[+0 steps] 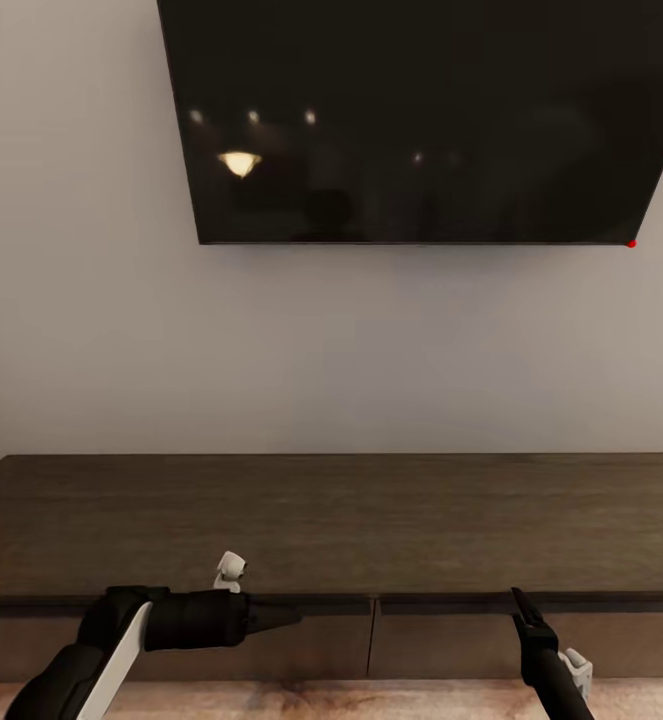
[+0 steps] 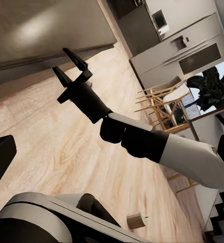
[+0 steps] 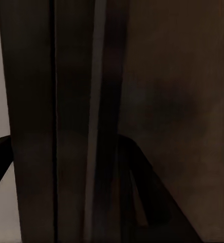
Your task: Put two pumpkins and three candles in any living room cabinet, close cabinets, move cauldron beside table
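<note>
The long dark-brown cabinet [image 1: 331, 520] stands against the wall right in front of me, and the drawer fronts [image 1: 291, 645] I can see are closed. My right gripper [image 1: 521, 603] is open, with its fingertips at the top edge of the right-hand drawer front. The left wrist view shows the right gripper [image 2: 69, 65] spread in a V by the cabinet's edge. My left gripper [image 1: 283, 616] points sideways along the left drawer front, open and empty, with a finger [image 2: 0, 159] at each side edge of the picture. A short beige candle [image 2: 136, 220] stands on the wooden floor near my base. The pumpkins, cauldron and table are out of view.
A large black TV [image 1: 421, 120] hangs on the wall above the cabinet. Behind me, past the wooden floor [image 2: 56, 147], are a kitchen with a fridge [image 2: 188, 45], wooden chairs [image 2: 160, 104] and a potted plant [image 2: 213, 86].
</note>
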Motion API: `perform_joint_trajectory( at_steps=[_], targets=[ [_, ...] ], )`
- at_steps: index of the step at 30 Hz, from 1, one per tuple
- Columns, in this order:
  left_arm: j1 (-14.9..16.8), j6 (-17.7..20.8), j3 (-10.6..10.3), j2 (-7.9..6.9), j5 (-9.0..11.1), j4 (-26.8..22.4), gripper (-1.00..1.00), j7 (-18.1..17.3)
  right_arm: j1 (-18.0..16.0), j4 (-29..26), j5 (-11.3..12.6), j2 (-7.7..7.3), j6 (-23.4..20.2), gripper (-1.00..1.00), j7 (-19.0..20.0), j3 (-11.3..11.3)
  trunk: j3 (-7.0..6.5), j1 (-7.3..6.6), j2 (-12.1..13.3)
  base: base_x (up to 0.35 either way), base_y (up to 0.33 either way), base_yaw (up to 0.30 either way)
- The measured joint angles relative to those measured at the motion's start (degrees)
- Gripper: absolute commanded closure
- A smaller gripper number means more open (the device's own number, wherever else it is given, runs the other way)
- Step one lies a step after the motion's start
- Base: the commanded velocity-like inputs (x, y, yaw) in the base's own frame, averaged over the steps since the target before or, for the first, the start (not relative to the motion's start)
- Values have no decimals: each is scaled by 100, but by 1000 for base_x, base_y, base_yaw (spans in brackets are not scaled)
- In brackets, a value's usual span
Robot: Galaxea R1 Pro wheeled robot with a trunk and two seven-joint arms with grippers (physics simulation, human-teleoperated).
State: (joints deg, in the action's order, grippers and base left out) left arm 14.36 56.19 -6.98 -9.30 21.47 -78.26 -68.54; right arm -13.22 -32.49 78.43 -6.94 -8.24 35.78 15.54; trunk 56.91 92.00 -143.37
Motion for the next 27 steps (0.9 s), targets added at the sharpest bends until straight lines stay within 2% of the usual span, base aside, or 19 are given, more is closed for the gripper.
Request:
perform_joint_trajectory(
  at_steps=[4,18,23,24,27],
  targets=[
    [10,5,15,101,0,3,-100,0,-14,35,-32,5,110,100,29,-30,0,0,0,0,0,0],
    [10,5,29,115,-3,2,-100,0,-16,29,-174,-11,160,100,30,-25,0,0,0,0,0,0],
    [10,6,30,116,-3,2,-100,0,-15,29,-178,-11,161,100,30,-26,0,0,0,0,0,0],
    [12,5,28,115,-2,4,-100,0,-16,39,-51,-8,161,100,30,-63,0,0,0,0,0,0],
    [12,5,28,116,1,4,-100,0,-16,39,-48,-9,161,100,29,-62,0,0,0,0,0,0]
  ],
)
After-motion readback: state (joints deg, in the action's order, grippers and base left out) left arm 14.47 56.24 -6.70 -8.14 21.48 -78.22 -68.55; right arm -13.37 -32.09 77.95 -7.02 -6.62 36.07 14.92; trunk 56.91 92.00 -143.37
